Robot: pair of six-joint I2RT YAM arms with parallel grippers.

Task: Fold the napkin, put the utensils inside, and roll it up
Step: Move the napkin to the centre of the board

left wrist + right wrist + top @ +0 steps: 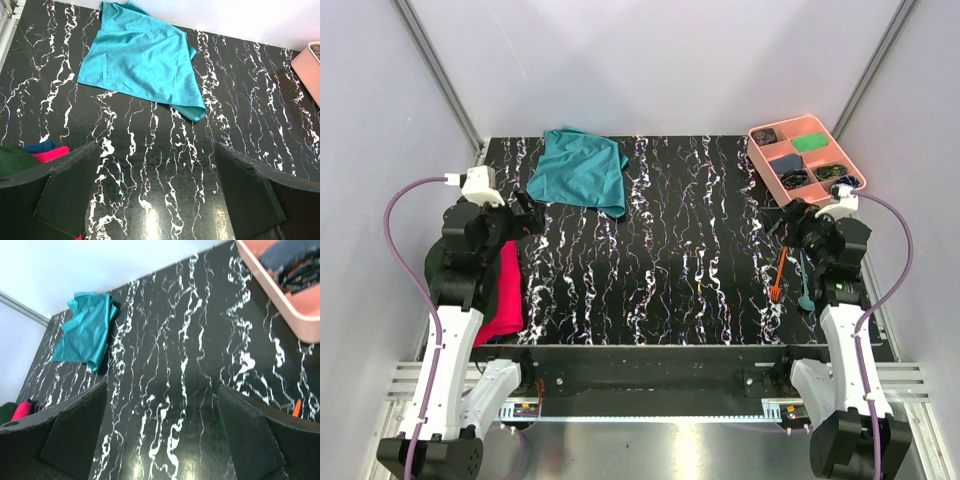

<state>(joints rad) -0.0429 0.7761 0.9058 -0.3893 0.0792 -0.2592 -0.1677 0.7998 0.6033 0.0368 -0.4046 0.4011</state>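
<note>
A pink cloth (pixel 506 296) lies at the table's (pixel 670 260) left edge, partly under the left arm. Beside it sits a dark green thing (pixel 440 266), perhaps a cap; the arm hides most of it. The left gripper (pixel 156 150) hangs above the dark marbled top with its jaws spread wide and nothing between them. Its fingers (pixel 70 192) touch neither cloth.

The napkin (pixel 578 170) lies in the far left part of the table, near the back edge and just beyond the left gripper. It is spread loosely and wrinkled, with one corner pointing toward the near right and its edge doubled over there. It lies apart from both grippers.

The middle of the table carries only its white veining.

The right gripper (pixel 162 387) hangs over the right part of the table, jaws likewise spread wide and holding nothing. The utensils lie close under the right arm near the right edge, well apart from the napkin. The orange fork (pixel 777 276) is on the left and the teal spoon (pixel 805 288) just beside it on the right, both running roughly near to far.

A pink tray (pixel 756 152) sits in the far right corner, its compartments holding small dark and green items.
</note>
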